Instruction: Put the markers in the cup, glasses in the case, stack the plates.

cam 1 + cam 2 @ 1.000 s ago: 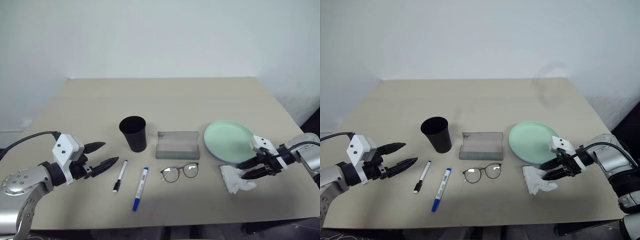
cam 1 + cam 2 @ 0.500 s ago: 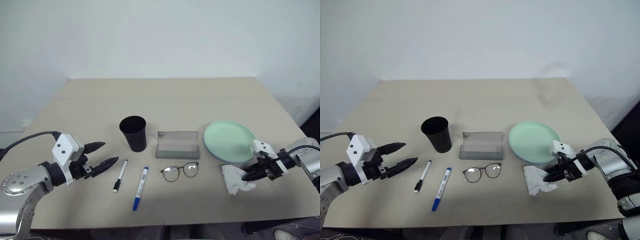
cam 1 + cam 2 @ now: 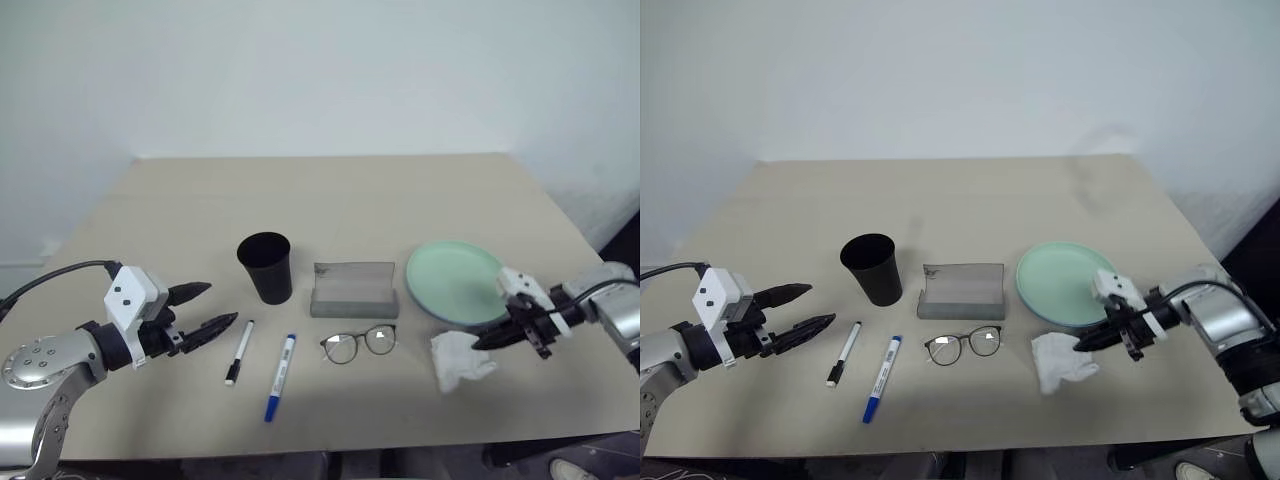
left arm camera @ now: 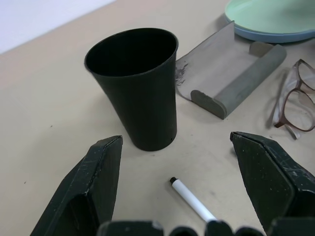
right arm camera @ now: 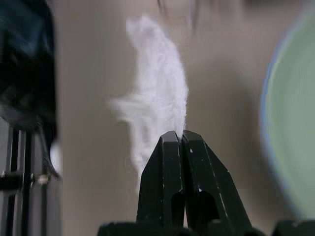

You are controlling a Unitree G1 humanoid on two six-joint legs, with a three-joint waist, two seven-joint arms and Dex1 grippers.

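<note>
A mint green plate (image 3: 455, 283) lies on a light blue plate whose rim (image 4: 256, 35) peeks out beneath it. My right gripper (image 3: 480, 343) is beside their near edge, shut on a corner of a crumpled white tissue (image 3: 458, 362) that trails from its tips. The black cup (image 3: 265, 266) stands upright left of the open grey case (image 3: 354, 290). The glasses (image 3: 358, 343) lie in front of the case. A short black-capped marker (image 3: 240, 352) and a longer blue-capped marker (image 3: 281, 376) lie in front of the cup. My left gripper (image 3: 222, 305) stands open left of the markers, holding nothing.
All of this rests on a beige table (image 3: 330, 200) with a wide bare stretch behind the objects. Its front edge runs just below the markers and the tissue. A white wall rises behind the table.
My right gripper shut on the tissue, rose, and drew it left toward the glasses. The left arm has kept still.
</note>
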